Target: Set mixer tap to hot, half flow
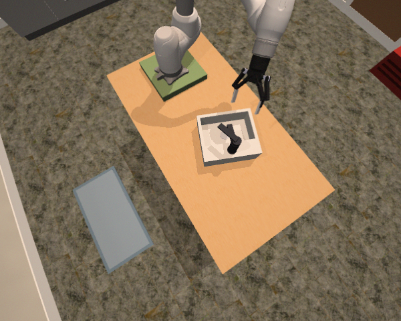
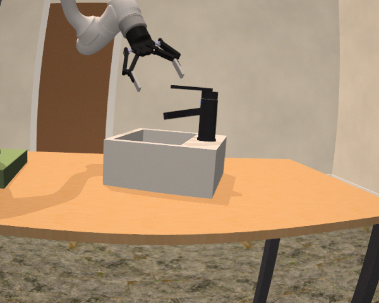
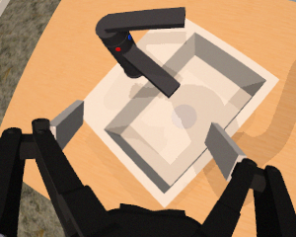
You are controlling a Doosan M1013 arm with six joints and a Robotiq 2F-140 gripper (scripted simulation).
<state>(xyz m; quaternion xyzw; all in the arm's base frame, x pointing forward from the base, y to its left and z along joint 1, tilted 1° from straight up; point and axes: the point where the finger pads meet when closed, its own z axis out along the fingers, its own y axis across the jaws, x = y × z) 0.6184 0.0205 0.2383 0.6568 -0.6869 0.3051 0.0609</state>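
Note:
A black mixer tap [image 1: 232, 145] [image 2: 207, 120] [image 3: 124, 55] stands at the middle of one side of a white sink block [image 1: 228, 159] [image 2: 156, 166] [image 3: 99, 101] on the wooden table [image 1: 245, 214] [image 2: 281, 189] [image 3: 69, 39]. Its lever [image 2: 191, 88] [image 3: 148, 19] lies about level and is turned to one side of the spout [image 2: 181, 113] [image 3: 155, 75]. A red dot [image 3: 118, 49] shows on the tap body in the wrist view; a blue dot [image 2: 201, 101] shows in the exterior view. My gripper [image 1: 246, 104] [image 2: 158, 81] [image 3: 147, 122] is wide open and empty. It hangs above the basin's far edge, a little higher than the lever and clear of it.
The arm's base stands on a green block [image 1: 190, 77] [image 2: 3, 166] at the table's far end. A blue-grey mat [image 1: 112, 217] lies on the floor beside the table. A red crate [image 1: 397, 72] stands off to the right.

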